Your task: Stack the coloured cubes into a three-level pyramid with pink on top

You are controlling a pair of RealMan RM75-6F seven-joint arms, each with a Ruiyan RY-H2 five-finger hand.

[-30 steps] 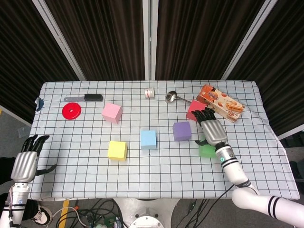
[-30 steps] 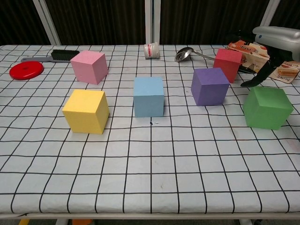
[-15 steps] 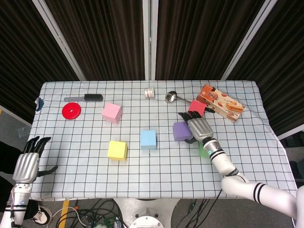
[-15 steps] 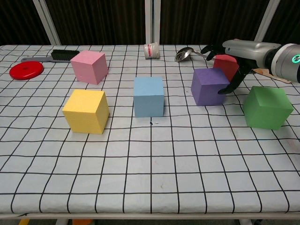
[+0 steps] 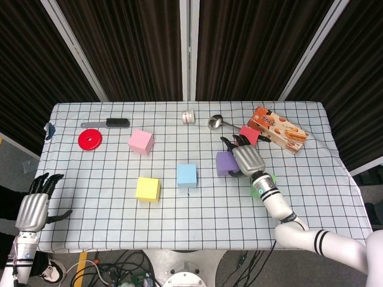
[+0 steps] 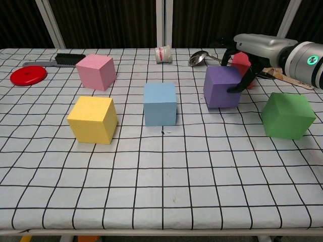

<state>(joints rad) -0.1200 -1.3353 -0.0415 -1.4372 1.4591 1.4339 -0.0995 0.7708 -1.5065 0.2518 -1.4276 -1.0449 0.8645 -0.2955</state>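
No cube is stacked yet, so this reads as the opening step: gathering the bottom row. The right hand (image 6: 246, 55) sits over the purple cube (image 6: 221, 86), its back above the cube's top and its dark fingers (image 6: 238, 85) curling down the right face; whether the grip is fully closed I cannot tell, though the cube looks slightly tilted in the chest view, which suggests contact. The left hand (image 5: 35, 203) hangs off the near-left corner of the surface (image 5: 90, 221), fingers spread and holding nothing. The other cubes lie apart: blue cube (image 6: 160, 103) in the middle, yellow cube (image 6: 93, 119) near left, pink cube (image 6: 96, 71) far left, green cube (image 6: 288, 115) near right, and red cube (image 6: 241, 61) just behind the purple one, partly hidden by the hand. The next move, as I judge it, calls for a firm hold on the purple cube and carrying or sliding it left to sit flush beside the blue one. Open room lies mainly in the near half of the surface and between blue and purple. Behind the hand things are tighter: the spoon (image 6: 198, 58), the biscuit box (image 5: 278, 129) and the red cube crowd the far right, so withdrawing backward risks a knock. The green cube sits well in from the right edge.
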